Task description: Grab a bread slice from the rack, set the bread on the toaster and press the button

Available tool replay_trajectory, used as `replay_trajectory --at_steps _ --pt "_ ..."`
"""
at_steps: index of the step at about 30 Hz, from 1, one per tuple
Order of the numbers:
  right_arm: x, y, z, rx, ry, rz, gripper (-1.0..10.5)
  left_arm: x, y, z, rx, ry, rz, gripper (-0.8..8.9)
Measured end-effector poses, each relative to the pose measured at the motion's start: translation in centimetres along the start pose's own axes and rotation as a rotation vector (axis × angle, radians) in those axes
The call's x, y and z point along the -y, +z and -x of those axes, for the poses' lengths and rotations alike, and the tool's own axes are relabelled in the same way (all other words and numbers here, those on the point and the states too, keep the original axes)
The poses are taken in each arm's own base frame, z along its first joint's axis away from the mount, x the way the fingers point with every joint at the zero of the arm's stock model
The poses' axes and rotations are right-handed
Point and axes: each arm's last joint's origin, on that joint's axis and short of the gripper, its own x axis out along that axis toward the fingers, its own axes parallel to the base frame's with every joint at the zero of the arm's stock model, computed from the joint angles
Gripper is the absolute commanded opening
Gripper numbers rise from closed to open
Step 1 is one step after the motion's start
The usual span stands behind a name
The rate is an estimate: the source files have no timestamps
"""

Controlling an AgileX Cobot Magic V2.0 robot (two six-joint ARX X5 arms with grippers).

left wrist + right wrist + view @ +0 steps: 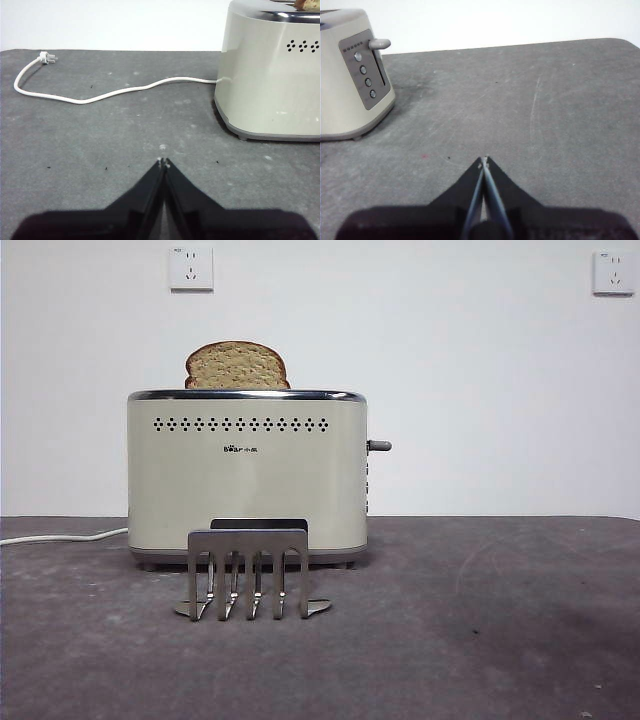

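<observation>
The cream toaster (246, 475) stands in the middle of the table. The brown slice of bread (237, 366) sticks upright out of its top slot, domed top showing. In front of the toaster stands the low grey metal rack (248, 573), with nothing in its prongs. The dark button (379, 446) juts from the toaster's right side, high up; it also shows as a grey button (380, 44) in the right wrist view. My left gripper (163, 161) is shut over bare table, left of the toaster (270, 75). My right gripper (483, 160) is shut over bare table, right of the toaster (350, 75).
A white cord (100, 92) with a plug (46, 57) lies looped on the grey table left of the toaster. Two wall sockets (191, 268) sit high on the white wall behind. The table's far right corner (620, 42) shows in the right wrist view.
</observation>
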Motion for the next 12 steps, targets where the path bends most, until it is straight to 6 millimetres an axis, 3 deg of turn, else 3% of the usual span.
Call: replay_trajectory --at_steps 12 --pt "0.00 0.00 0.00 0.000 0.000 -0.012 0.0 0.00 0.00 0.00 0.000 0.000 0.000 -0.04"
